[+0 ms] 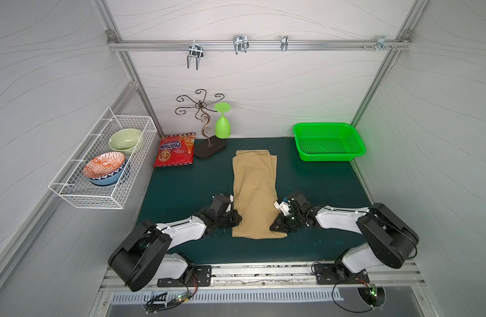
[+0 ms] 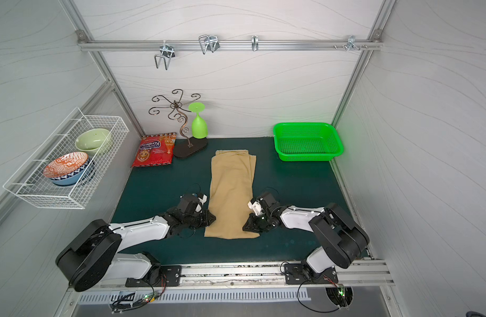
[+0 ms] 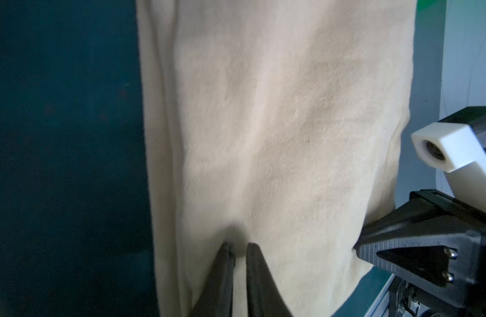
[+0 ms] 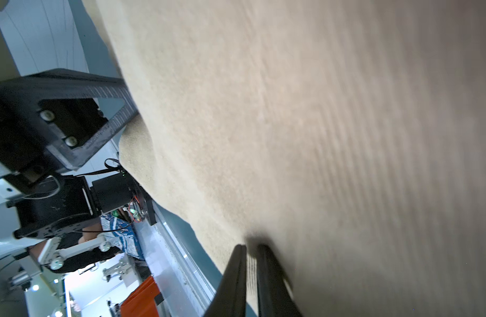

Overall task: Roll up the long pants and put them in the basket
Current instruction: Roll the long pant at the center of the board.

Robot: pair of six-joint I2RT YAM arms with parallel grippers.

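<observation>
Long pants (image 1: 254, 192) lie flat on your worktop (image 1: 181, 192), near end pinched in the almost-closed jaws of left gripper (image 3: 239, 249) and right gripper (image 4: 251, 248); next, roll forward evenly.

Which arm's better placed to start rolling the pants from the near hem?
Right, marginally. The right gripper pinches the long pants close to the near hem corner; the left gripper pinches the opposite edge slightly farther from that hem. An even roll probably needs both.

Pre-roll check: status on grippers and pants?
Left gripper, right gripper: both shut on the long pants, near end. Pants flat, not yet rolled. Green basket apart, nothing on the cloth.
</observation>
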